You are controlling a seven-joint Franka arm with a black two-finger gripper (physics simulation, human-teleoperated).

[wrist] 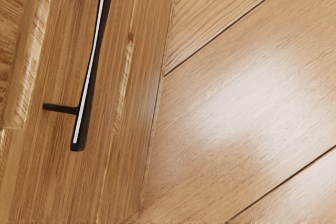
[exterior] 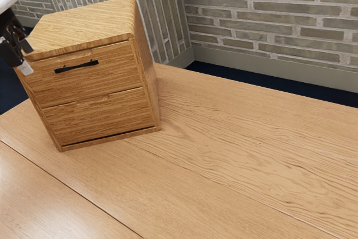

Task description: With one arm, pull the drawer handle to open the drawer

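Brick-walled room, wooden table (exterior: 235, 138): gripper (exterior: 18, 60) hovers at nine o'clock of the drawer handle (exterior: 76, 66), probably lining up to pull; grip state unreadable.

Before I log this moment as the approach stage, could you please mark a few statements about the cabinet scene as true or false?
1. The cabinet stands on the table. True.
2. The handle is on the lower drawer. False: it is on the upper drawer.
3. The gripper is on the handle. False: it hangs by the cabinet's corner, toward the exterior view's left, apart from the handle.
4. A brick wall stands behind the table. True.
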